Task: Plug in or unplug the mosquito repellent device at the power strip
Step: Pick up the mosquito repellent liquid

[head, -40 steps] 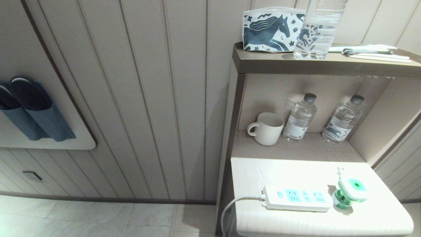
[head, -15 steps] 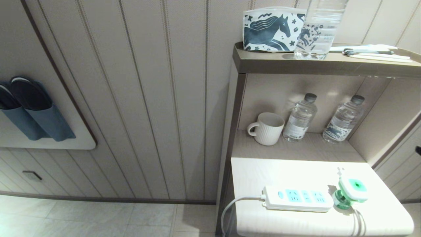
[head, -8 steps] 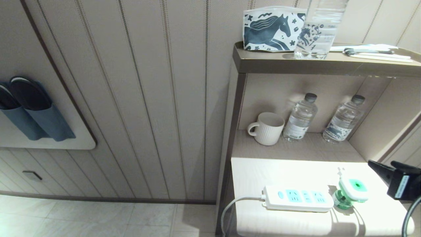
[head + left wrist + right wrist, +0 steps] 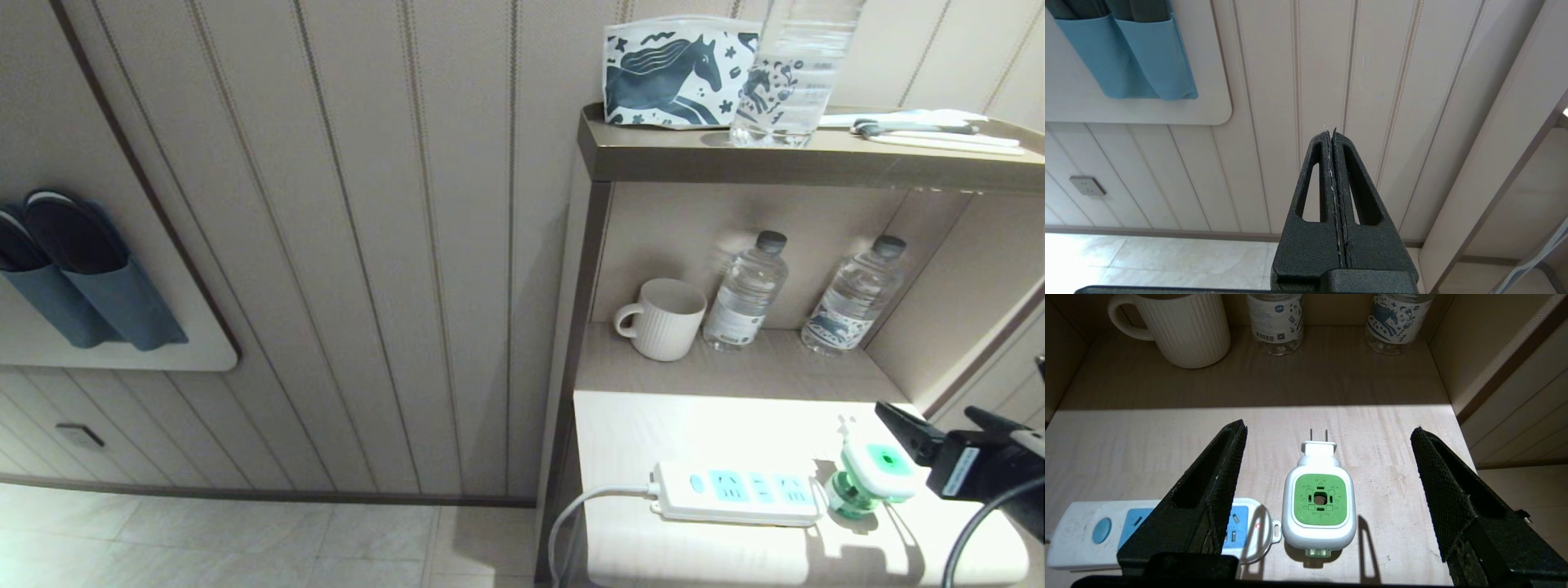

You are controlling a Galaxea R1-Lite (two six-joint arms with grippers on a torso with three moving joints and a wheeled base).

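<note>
The mosquito repellent device (image 4: 873,474) lies unplugged on the pale shelf top (image 4: 702,425), propped on its green bottle, just right of the power strip (image 4: 739,490). In the right wrist view the device (image 4: 1319,506) shows its green face, and its two prongs point toward the shelf's back. The power strip (image 4: 1106,533) has nothing plugged into its blue sockets. My right gripper (image 4: 927,408) hovers open just right of the device, not touching it. In the right wrist view the right gripper (image 4: 1327,426) frames the device between wide-apart fingers. My left gripper (image 4: 1331,130) is shut on nothing, facing the panelled wall.
A white ribbed mug (image 4: 661,318) and two clear water bottles (image 4: 744,291) (image 4: 853,296) stand at the back of the niche. The niche's right side wall (image 4: 963,302) is close to my right arm. On the top shelf are a horse-print pouch (image 4: 673,73) and a tall bottle (image 4: 792,73).
My right gripper has come in from the right edge and moved left toward the device. The device and the power strip have not moved.
</note>
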